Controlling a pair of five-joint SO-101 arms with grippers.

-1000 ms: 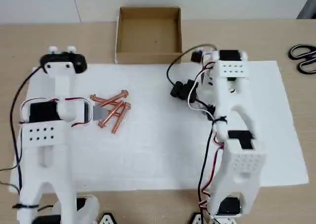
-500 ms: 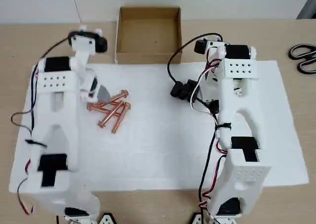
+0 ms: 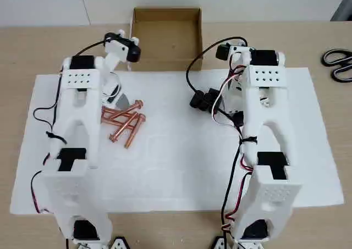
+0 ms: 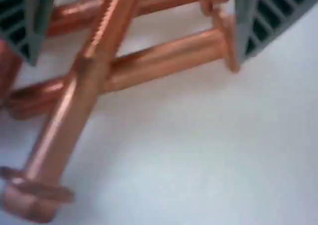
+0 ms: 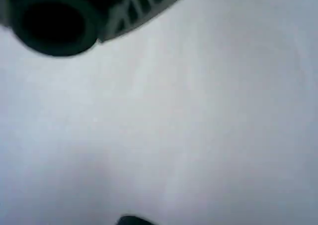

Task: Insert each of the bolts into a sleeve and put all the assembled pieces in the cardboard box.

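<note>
Left claw [image 4: 135, 66] is released, folks, its two grey ribbed fingers [image 4: 268, 21] spread wide and planted on either side of the heap of copper-coloured flanged bolts [image 3: 125, 122], with nothing between them gripped. Widening out: the light wooden table [image 3: 33, 45] carries a big white foam sheet [image 3: 176, 166], and both white arms stand on its near edge, stretched away across it. The left arm [image 3: 77, 128] leans over the left part of the sheet, wrist tipped down onto the bolts, which lie crossed over one another on the foam. The right arm [image 3: 267, 122] reaches over the right part, and the right claw [image 3: 226, 95] hangs low just beside the cluster of short black cylindrical sleeves [image 3: 202, 99]; whether it is released or clenched, I cannot tell. From its wrist, one black sleeve [image 5: 54, 29] sits right up close, its open bore facing the camera. The shallow brown cardboard box [image 3: 165, 64] rests at the far edge of the sheet, between the two arms' reach. Black-handled scissors [image 3: 334, 63] lie on the bare table at the far right, well apart from everything.
</note>
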